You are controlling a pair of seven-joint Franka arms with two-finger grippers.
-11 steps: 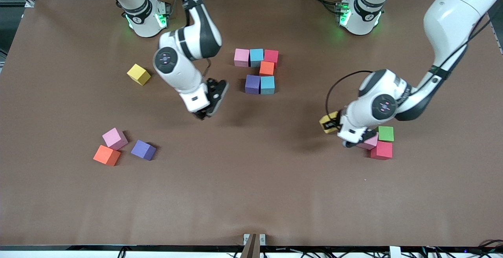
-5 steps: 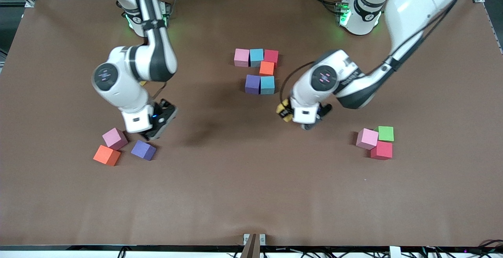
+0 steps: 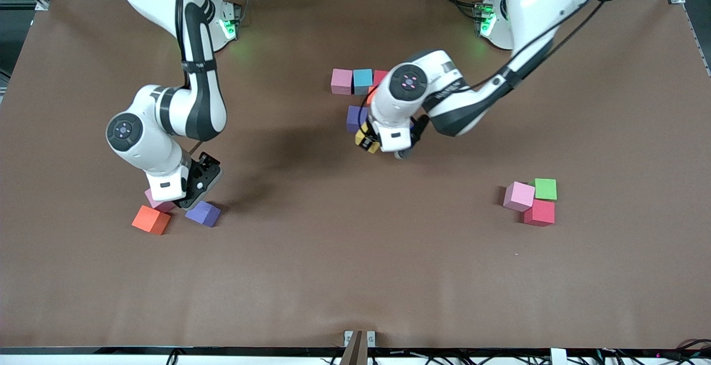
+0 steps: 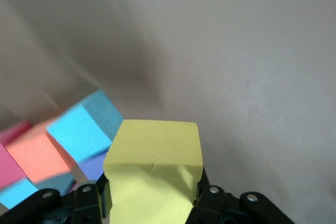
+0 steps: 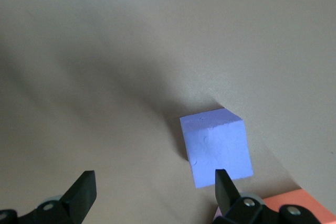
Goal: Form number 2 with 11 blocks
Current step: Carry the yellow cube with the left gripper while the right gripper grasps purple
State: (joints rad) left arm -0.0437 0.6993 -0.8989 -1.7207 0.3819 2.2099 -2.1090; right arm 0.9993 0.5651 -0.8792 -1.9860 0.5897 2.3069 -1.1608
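My left gripper (image 3: 372, 143) is shut on a yellow block (image 3: 366, 143) (image 4: 155, 163), held well above the table beside the purple block (image 3: 354, 116) of the figure in the middle. That figure shows pink (image 3: 342, 81), blue (image 3: 362, 80) and red (image 3: 382, 75) blocks in a row; my left arm hides most of the rest. The left wrist view shows a blue block (image 4: 86, 129) and an orange one (image 4: 37, 157) just past the yellow one. My right gripper (image 3: 188, 203) (image 5: 154, 182) is open, well above a loose pink block (image 3: 158, 205), beside a purple block (image 3: 203, 213) (image 5: 218, 148) and an orange one (image 3: 150, 220).
Toward the left arm's end of the table a pink block (image 3: 519, 196), a green cube (image 3: 545, 189) and a red block (image 3: 539, 213) sit touching. The brown table (image 3: 355, 276) runs on bare down to the front camera's edge.
My left arm carried the yellow block from beside the pink, green and red group to the figure in the middle. My right arm swung from the middle down over the loose pink, orange and purple blocks.
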